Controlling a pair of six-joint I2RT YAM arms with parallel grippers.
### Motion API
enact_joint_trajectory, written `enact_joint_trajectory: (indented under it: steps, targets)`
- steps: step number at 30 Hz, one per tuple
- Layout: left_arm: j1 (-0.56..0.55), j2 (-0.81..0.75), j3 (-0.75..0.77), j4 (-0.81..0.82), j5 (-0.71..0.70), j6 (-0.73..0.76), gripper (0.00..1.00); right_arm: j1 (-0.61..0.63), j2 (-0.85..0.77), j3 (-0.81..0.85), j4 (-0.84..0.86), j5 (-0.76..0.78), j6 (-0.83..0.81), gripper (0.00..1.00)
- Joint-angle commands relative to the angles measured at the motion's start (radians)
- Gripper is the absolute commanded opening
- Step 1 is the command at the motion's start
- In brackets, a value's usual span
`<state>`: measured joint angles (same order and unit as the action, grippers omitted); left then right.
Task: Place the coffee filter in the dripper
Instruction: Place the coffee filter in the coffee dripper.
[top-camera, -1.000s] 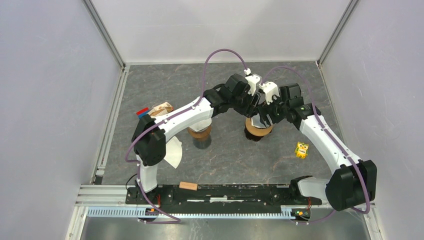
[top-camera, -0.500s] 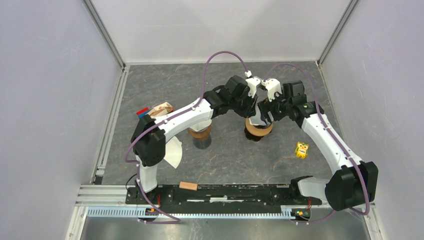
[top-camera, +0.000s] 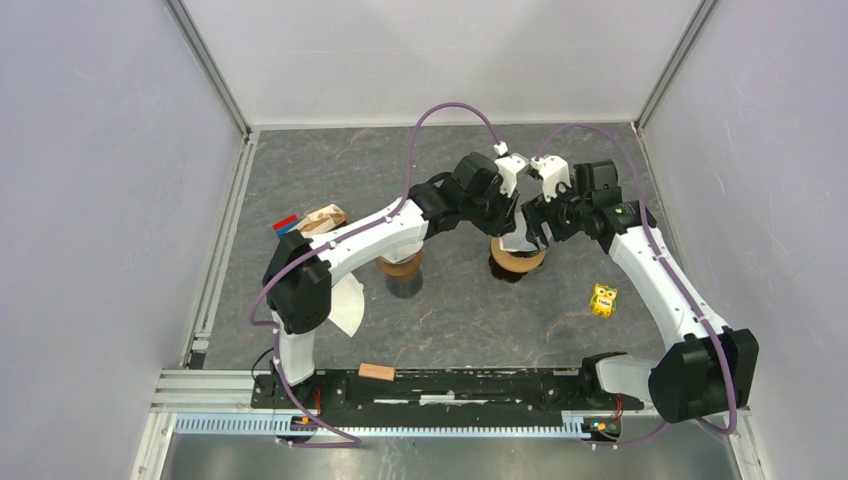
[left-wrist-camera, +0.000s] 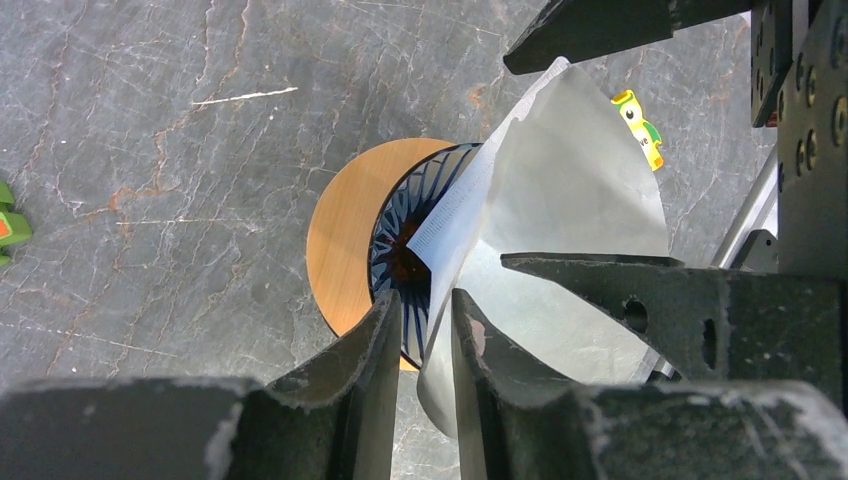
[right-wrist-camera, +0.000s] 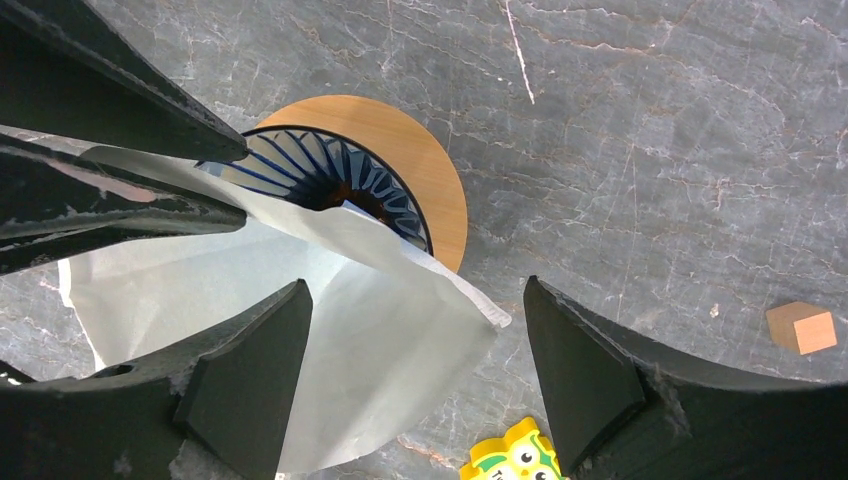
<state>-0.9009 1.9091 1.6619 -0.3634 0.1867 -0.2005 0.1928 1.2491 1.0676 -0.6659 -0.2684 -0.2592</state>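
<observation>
The dripper (top-camera: 517, 262) stands mid-table, a dark ribbed cone in a round wooden collar (left-wrist-camera: 345, 240). The white paper coffee filter (left-wrist-camera: 570, 190) hangs tilted above it, its tip over the ribbed mouth and its body leaning off the collar's side. My left gripper (left-wrist-camera: 428, 335) is shut on the filter's folded edge, just above the dripper's rim; in the top view it sits at the dripper's far side (top-camera: 505, 205). My right gripper (right-wrist-camera: 415, 350) is open, its fingers wide apart either side of the filter's lower corner (right-wrist-camera: 380, 340), not pinching it.
A second wooden-collared dripper (top-camera: 399, 268) stands left of the first, under the left arm. A spare white filter (top-camera: 345, 305) lies near the left arm's base. There is a yellow owl toy (top-camera: 603, 299) at right, a wooden block (top-camera: 377, 372) on the front rail, and small blocks (top-camera: 322, 218) at left.
My left jaws have closed onto the filter's edge. The right gripper has widened and risen a little, off the filter.
</observation>
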Motion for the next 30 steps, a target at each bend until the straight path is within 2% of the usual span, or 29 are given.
enact_joint_trajectory:
  steps: [1, 12, 20, 30]
  targets:
    - [-0.021, -0.026, 0.013, -0.003, 0.005, 0.062, 0.31, -0.017, -0.039, 0.054, 0.029, -0.056, 0.006, 0.85]
    - [-0.028, -0.028, 0.016, -0.014, -0.025, 0.072, 0.31, -0.055, -0.04, 0.066, 0.004, -0.119, 0.014, 0.86]
    - [-0.035, 0.009, 0.053, -0.013, -0.051, 0.088, 0.48, -0.072, -0.013, 0.031, 0.027, -0.146, 0.017, 0.85]
    - [-0.036, 0.063, 0.066, 0.015, -0.072, 0.1, 0.5, -0.079, 0.009, -0.013, 0.049, -0.149, 0.016, 0.84]
